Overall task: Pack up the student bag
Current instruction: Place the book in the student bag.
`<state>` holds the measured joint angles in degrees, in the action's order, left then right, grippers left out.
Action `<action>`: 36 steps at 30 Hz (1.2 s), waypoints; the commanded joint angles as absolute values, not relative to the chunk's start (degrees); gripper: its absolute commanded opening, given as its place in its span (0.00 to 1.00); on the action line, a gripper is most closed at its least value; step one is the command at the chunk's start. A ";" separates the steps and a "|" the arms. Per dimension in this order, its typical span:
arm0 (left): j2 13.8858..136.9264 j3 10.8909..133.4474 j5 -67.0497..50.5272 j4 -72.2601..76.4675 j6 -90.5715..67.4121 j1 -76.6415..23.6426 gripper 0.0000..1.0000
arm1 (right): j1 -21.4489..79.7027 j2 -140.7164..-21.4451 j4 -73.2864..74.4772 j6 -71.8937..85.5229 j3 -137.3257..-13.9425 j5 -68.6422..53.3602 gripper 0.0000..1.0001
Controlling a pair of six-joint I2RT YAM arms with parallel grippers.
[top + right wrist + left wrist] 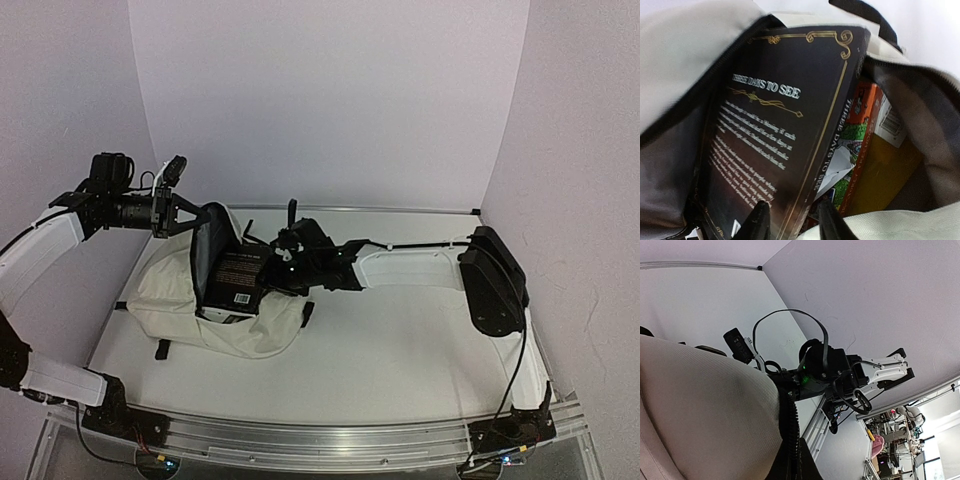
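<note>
The student bag [170, 290] is a cream backpack lying on the table with its mouth held open towards the right. My left gripper [185, 215] is shut on the bag's upper rim and holds it up; the left wrist view shows cream fabric [700, 405] and black zipper trim [789, 430], with the right arm beyond. My right gripper [790, 220] is open at the spine edge of a black book [780, 110] titled "Three Days to See", which is partly inside the bag's mouth [240, 275]. An orange book [865, 150] lies inside beside it.
White walls enclose the table on the left, back and right. The right arm [420, 268] stretches across the table middle to the bag. A black strap [162, 348] sticks out near the bag's front. A metal rail [330, 440] runs along the near edge.
</note>
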<state>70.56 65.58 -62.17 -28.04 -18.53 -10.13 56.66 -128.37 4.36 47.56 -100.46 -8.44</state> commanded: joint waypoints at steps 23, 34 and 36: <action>77.32 62.29 -53.98 -28.99 -21.83 -19.33 0.41 | 56.78 -112.98 8.63 36.67 -94.19 7.92 0.59; 75.55 71.27 -41.50 -40.47 -31.97 -10.77 0.92 | 43.71 -114.11 22.27 23.85 -102.64 -7.94 0.83; 75.29 69.21 -44.02 -36.43 -32.11 -5.84 0.94 | 43.67 -118.30 22.46 19.56 -106.11 -11.37 0.82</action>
<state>77.63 68.64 -45.29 -38.14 -30.04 -14.16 44.72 -110.77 18.95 29.27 -100.57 -2.16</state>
